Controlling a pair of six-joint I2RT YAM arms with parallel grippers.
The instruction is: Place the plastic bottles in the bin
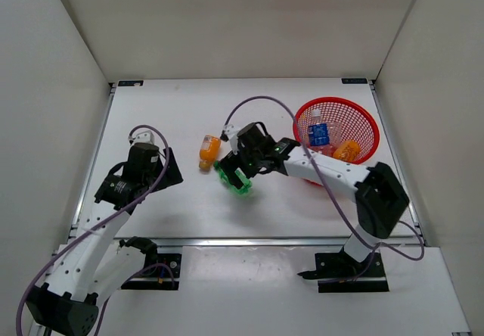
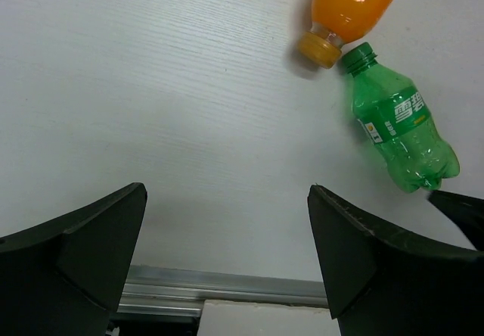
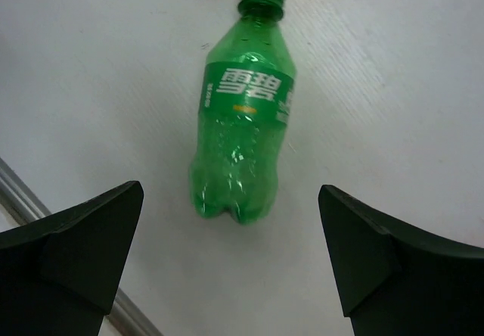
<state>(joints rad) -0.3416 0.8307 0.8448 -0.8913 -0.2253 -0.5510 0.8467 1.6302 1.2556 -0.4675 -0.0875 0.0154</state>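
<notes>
White walls close in a white tabletop (image 1: 174, 116), and the red mesh bin (image 1: 368, 121) stands at its far right corner. Inside the bin lie a clear bottle with a blue label (image 1: 318, 133) and an orange bottle (image 1: 346, 151); anything else in there is too small to make out. Two bottles are out on the tabletop near the middle: a second orange bottle (image 1: 209, 150) and a green bottle (image 3: 242, 147), both lying on their sides with their caps almost touching. The right tool (image 3: 231, 253) hangs over the green bottle with its jaws spread wide, one dark finger (image 3: 72, 249) on each side of the bottle's base and a clear gap to each; the wrist view does not show how high above the bottle it sits. The left tool (image 2: 227, 238) is also spread wide and holds nothing, poised over bare tabletop to the left of the two bottles, which show at the upper right of its wrist view.
</notes>
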